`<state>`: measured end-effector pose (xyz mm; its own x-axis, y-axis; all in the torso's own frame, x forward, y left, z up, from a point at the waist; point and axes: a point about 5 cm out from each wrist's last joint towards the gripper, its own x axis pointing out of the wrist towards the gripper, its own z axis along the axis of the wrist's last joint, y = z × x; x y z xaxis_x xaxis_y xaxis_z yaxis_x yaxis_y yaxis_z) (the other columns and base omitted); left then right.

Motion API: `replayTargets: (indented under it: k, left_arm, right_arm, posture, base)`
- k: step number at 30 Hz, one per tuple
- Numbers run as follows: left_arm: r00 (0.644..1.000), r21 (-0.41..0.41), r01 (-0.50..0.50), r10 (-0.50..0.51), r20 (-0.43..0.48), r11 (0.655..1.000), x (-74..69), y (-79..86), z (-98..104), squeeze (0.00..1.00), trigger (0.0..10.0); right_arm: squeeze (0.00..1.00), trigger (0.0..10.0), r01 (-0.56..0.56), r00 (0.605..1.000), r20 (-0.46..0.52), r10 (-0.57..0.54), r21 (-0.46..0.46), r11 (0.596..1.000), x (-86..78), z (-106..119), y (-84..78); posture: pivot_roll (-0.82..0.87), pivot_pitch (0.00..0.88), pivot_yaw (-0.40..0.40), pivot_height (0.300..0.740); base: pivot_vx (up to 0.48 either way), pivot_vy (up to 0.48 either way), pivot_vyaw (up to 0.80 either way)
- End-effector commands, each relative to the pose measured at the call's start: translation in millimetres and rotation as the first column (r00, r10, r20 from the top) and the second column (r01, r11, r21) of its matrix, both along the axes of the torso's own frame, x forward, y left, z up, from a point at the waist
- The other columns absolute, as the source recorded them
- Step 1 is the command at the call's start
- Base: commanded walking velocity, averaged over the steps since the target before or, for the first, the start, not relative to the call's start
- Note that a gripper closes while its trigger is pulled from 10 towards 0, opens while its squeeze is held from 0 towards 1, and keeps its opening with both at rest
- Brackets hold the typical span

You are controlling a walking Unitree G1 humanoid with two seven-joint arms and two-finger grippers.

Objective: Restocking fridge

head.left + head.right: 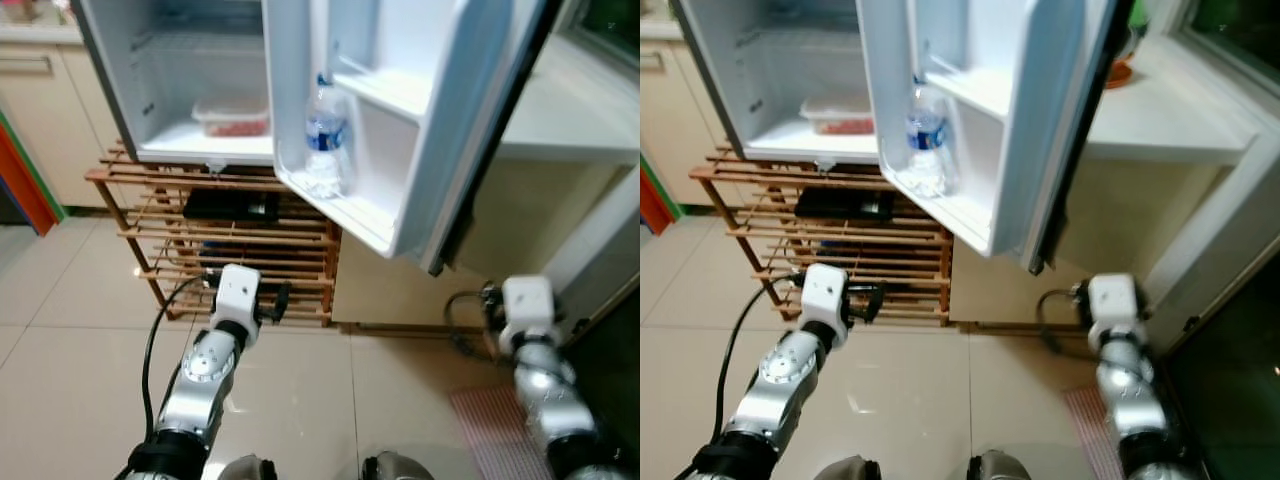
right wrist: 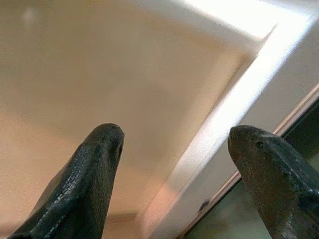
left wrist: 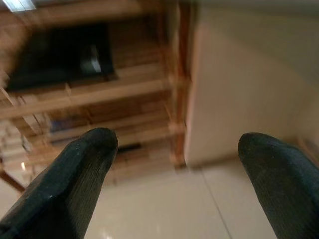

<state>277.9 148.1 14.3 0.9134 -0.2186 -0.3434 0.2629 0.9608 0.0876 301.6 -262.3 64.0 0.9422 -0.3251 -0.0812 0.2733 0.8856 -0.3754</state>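
Start on your left: the fridge (image 1: 180, 90) stands open on a slatted wooden rack (image 1: 240, 250), and inside it a clear lidded container (image 1: 232, 116) with something red sits on the bottom shelf. A dark flat object (image 1: 230, 206) lies on the rack's second tier from the top; you cannot tell what it is. Below that, your left gripper (image 3: 174, 164) hangs low in front of the rack, its fingers (image 3: 75, 174) spread wide with nothing between them.

Move to the middle: the fridge door (image 1: 400, 120) swings out toward you, and a water bottle (image 1: 326, 135) stands upright in its lower door bin. That bottle looks like the stocked item so far.

On your right, the right gripper (image 2: 174, 164) is also spread and empty, held low near the pale wall beneath the white counter (image 1: 570, 120).

With both grippers empty and the fridge open, you appear to be done with placements: one item is in, and the door must be shut. No further stock shows in front of you, so your next move likely calls for bringing your right gripper to the outside of the fridge door to push it shut. Mind the door's lower corner, which juts out between your arms as you reach.
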Motion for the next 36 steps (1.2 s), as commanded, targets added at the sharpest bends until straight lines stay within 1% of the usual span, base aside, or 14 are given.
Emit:
replayTargets:
  k: [1, 3, 7, 11, 14, 18, 22, 27, 29, 32, 33, 34, 35, 36]
  left_arm:
    - [0.998, 0.03, 0.044, -0.042, -0.035, 0.999, -1.2, -2.4, -7, 0.0, 10.0]
    - [0.989, 0.046, 0.08, -0.073, -0.125, 0.996, -18.1, -4.3, -26, 0.0, 10.0]
    - [0.987, 0.029, 0.096, -0.092, -0.131, 0.995, -26.2, -6.7, -31, 0.0, 10.0]
    - [0.989, -0.006, 0.108, -0.108, -0.097, 0.994, -30.6, -12.1, -32, 0.0, 10.0]
    - [0.991, -0.016, 0.099, -0.1, -0.091, 0.995, -31.0, -12.4, -32, 0.0, 10.0]
    - [0.988, -0.01, 0.067, -0.068, -0.136, 0.998, -34.7, -7.6, -40, 0.0, 10.0]
    - [0.957, 0.135, 0.076, -0.034, -0.288, 0.988, -45.6, 5.8, -61, 0.0, 10.0]
    - [0.922, 0.226, 0.038, 0.054, -0.383, 0.973, -52.0, 24.0, -71, 0.0, 10.0]
    - [0.904, 0.263, 0.019, 0.095, -0.417, 0.965, -54.5, 32.7, -74, 0.0, 10.0]
    - [0.863, 0.31, 0.018, 0.142, -0.486, 0.951, -63.3, 44.9, -80, 0.0, 10.0]
    - [0.863, 0.31, 0.018, 0.142, -0.486, 0.951, -63.3, 44.9, -80, 0.0, 10.0]
    - [0.843, 0.308, 0.015, 0.153, -0.516, 0.951, -67.9, 47.1, -83, 0.0, 10.0]
    - [0.797, 0.301, 0.012, 0.173, -0.579, 0.954, -78.8, 51.1, -89, 0.0, 10.0]
    - [0.797, 0.301, 0.012, 0.173, -0.579, 0.954, -78.8, 51.1, -89, 0.0, 10.0]
  right_arm:
    - [0.0, 10.0, 0.034, 0.999, 0.014, -0.034, -0.008, 0.999, 8.4, 8, -4.3]
    - [0.0, 10.0, 0.058, 0.997, 0.05, -0.057, -0.026, 0.998, 29.0, 32, -10.0]
    - [0.0, 10.0, 0.047, 0.994, 0.097, -0.047, -0.007, 0.999, 42.7, 48, -5.9]
    - [0.0, 10.0, -0.08, 0.969, 0.242, 0.044, 0.139, 0.987, 71.4, 90, 18.3]
    - [0.0, 10.0, -0.137, 0.957, 0.277, 0.088, 0.165, 0.977, 76.2, 98, 26.7]
    - [0.0, 10.0, -0.281, 0.924, 0.338, 0.179, 0.281, 0.918, 81.5, 108, 52.2]
    - [0.0, 10.0, -0.359, 0.889, 0.387, 0.244, 0.262, 0.896, 81.5, 120, 60.2]
    - [0.0, 10.0, -0.411, 0.871, 0.404, 0.281, 0.285, 0.866, 78.4, 124, 65.2]
    - [0.0, 10.0, -0.458, 0.853, 0.417, 0.314, 0.307, 0.834, 74.2, 127, 70.5]
    - [0.0, 10.0, -0.591, 0.79, 0.434, 0.433, 0.351, 0.726, 61.2, 132, 89.7]
    - [0.0, 10.0, -0.591, 0.79, 0.434, 0.433, 0.351, 0.726, 61.2, 132, 89.7]
    - [0.0, 10.0, -0.639, 0.761, 0.427, 0.489, 0.359, 0.681, 55.8, 132, 97.1]
    - [0.0, 10.0, -0.714, 0.7, 0.415, 0.581, 0.374, 0.593, 43.1, 133, 109.8]
    - [0.0, 10.0, -0.714, 0.7, 0.415, 0.581, 0.374, 0.593, 43.1, 133, 109.8]
  posture:
    - [-0.04, 0.0, -0.017, 0.693]
    - [-0.04, 0.013, -0.001, 0.693]
    - [-0.05, 0.025, 0.003, 0.693]
    - [-0.03, 0.047, -0.014, 0.693]
    - [-0.03, 0.051, -0.026, 0.693]
    - [-0.04, 0.055, -0.039, 0.693]
    - [-0.07, 0.045, -0.032, 0.693]
    - [-0.08, 0.032, -0.029, 0.693]
    - [-0.09, 0.025, -0.026, 0.693]
    - [-0.1, 0.012, -0.022, 0.693]
    - [-0.1, 0.012, -0.022, 0.693]
    - [-0.1, 0.008, -0.02, 0.693]
    - [-0.1, 0.003, -0.02, 0.693]
    - [-0.1, 0.003, -0.02, 0.693]
  base:
    - [0.0, 0.0, 0.0]
    - [0.0, 0.0, 0.0]
    - [0.0, 0.0, 0.0]
    - [0.0, 0.0, 0.0]
    - [0.0, 0.0, 0.0]
    - [0.0, 0.0, 0.0]
    - [0.0, 0.0, 0.0]
    - [0.0, 0.0, 0.0]
    - [0.0, 0.0, 0.0]
    - [0.0, 0.0, 0.0]
    - [0.0, 0.0, 0.0]
    - [0.0, 0.0, 0.0]
    - [0.0, 0.0, 0.0]
    - [0.0, 0.0, 0.0]
